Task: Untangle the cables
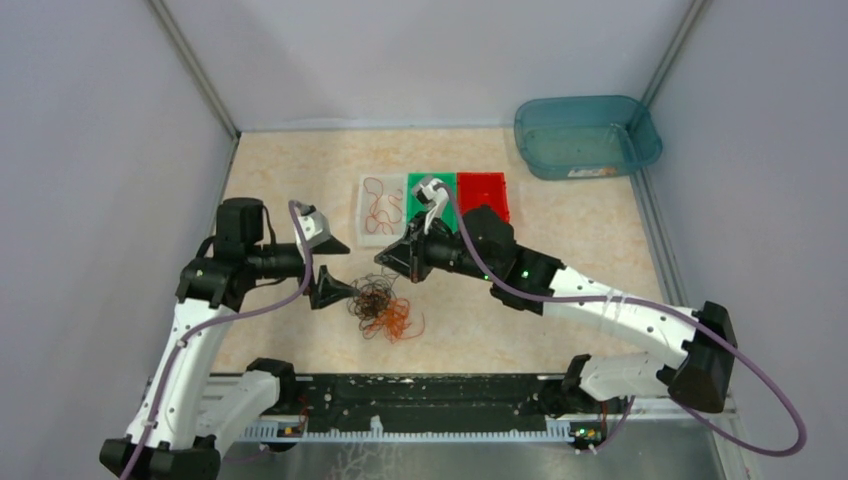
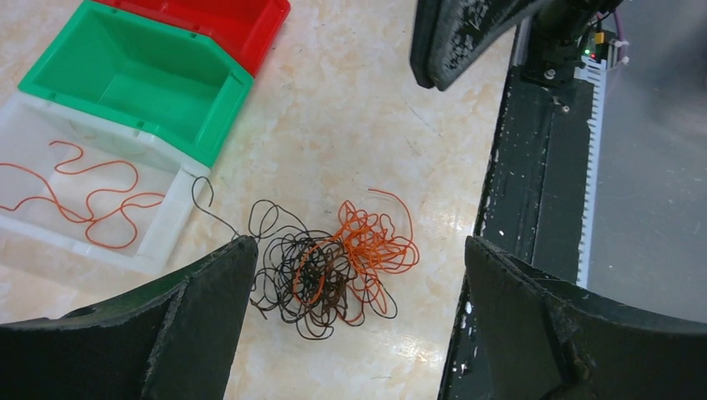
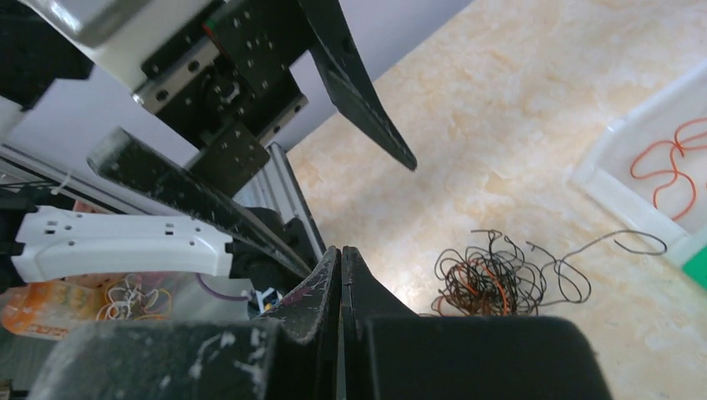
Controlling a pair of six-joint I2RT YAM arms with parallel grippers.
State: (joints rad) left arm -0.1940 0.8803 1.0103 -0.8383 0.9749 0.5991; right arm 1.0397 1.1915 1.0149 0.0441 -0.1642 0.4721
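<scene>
Beige tabletop [image 1: 280, 180], left tool [image 1: 335, 265] wide beside cables [image 1: 380, 308], right tool [image 3: 340, 254] closed

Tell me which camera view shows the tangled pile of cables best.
The left wrist view: the tangled cables lie centred and close, orange and dark strands easy to tell apart. The top external view shows a small clump between the arms. The right wrist view cuts off its lower edge behind the shut right end effector.
</scene>
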